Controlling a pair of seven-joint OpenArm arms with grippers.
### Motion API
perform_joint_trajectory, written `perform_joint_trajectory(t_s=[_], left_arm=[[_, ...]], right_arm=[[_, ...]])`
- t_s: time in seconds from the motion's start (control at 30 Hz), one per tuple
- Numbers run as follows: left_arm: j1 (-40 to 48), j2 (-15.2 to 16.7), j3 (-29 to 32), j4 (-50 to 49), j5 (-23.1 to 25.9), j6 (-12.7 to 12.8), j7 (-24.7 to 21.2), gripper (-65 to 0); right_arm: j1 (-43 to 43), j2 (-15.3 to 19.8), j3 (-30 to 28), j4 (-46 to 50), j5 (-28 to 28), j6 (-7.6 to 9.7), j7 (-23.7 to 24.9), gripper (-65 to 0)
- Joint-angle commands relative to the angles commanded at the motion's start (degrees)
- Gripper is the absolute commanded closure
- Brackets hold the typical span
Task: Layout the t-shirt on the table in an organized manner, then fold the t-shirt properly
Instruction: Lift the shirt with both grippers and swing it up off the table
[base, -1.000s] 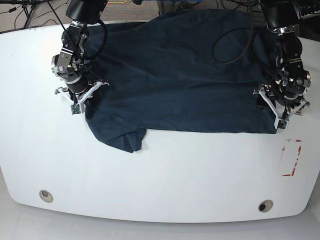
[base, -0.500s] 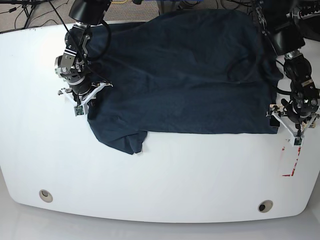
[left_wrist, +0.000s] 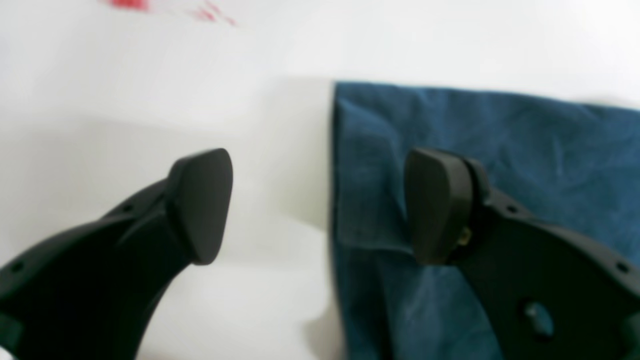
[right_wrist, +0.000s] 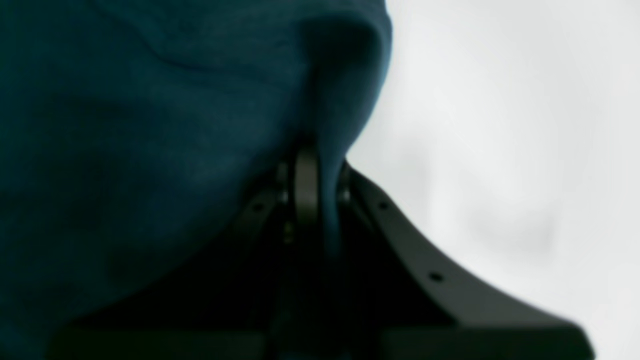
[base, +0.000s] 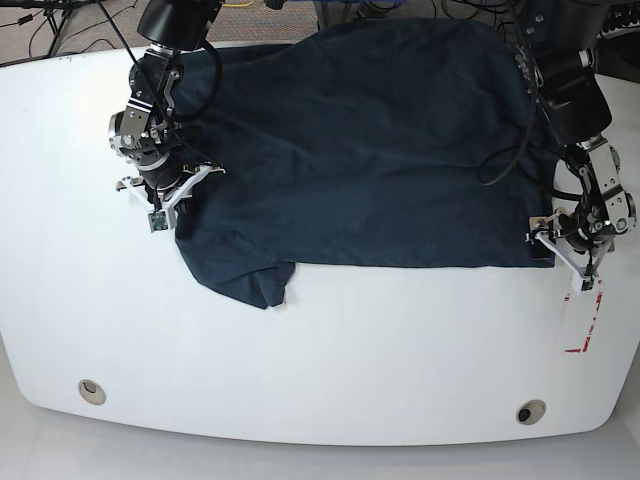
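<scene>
Here the t-shirt (base: 360, 150) is seen spread across the far half of the table (base: 320, 350), its near hem running in a fairly straight line, while at the base view's lower left a bunched flap of cloth is folded over and juts toward the near edge. The far part of the shirt reaches the table's far edge.

The right gripper (base: 165, 195) is placed at the shirt's edge on the base view's left. In the right wrist view the right gripper (right_wrist: 315, 200) is shown pressed together on a ridge of dark fabric, which is pinched between the 2 pads and rises above them in a soft fold, with white tabletop to the side.

The left gripper (base: 560, 245) is positioned at the shirt's corner on the base view's right, just beside a red-white tape rectangle (base: 583, 315). In the left wrist view the left gripper (left_wrist: 320, 205) is seen spread wide, nothing being held between its 2 fingers: 1 finger (left_wrist: 200, 205) is over bare table and the other is over the cloth, with the shirt's side edge running between them. Whether the fingers touch the surface cannot be told.

2 round grey grommet holes (base: 92, 391) are set near the table's near edge.
</scene>
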Motion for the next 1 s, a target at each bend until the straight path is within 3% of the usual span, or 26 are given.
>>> perform_joint_trajectory(t_s=[0.2, 0.27, 0.43, 0.47, 0.57, 0.8, 1.0], left_arm=[[-0.3, 0.0, 2.8, -2.3, -0.1, -0.6, -0.2, -50.3], [-0.1, 0.1, 3.9, -2.2, -0.1, -1.1, -0.2, -46.8], [0.1, 0.1, 5.9, -2.4, -0.1, -1.5, -0.2, -20.8], [0.1, 0.2, 6.0, -2.3, -0.1, -1.5, -0.2, -11.8], [0.2, 0.9, 6.2, -2.2, 0.2, -1.6, -0.1, 0.0], [0.8, 1.0, 5.8, 1.5, 0.2, -1.6, 0.1, 0.0], [4.1, 1.0, 5.8, 10.3, 0.0, -1.6, 0.4, 0.0]], right_arm=[[0.7, -0.1, 0.0, 0.1, -0.2, 0.0, 0.0, -2.7], [0.8, -0.1, 0.0, 0.1, -0.2, 0.0, 0.0, -2.7], [1.1, -0.1, 0.0, 0.1, -0.1, 0.0, 0.0, -2.7], [1.4, -0.1, 0.0, 0.1, -0.3, 0.0, 0.0, -2.7], [1.7, -0.1, 0.0, 0.2, -0.3, 0.0, 0.0, -2.7], [1.7, -0.1, 0.0, 0.3, -0.3, 0.0, -0.1, -2.7], [1.6, -0.1, 0.0, 1.8, -0.3, 0.0, -0.1, -2.5]])
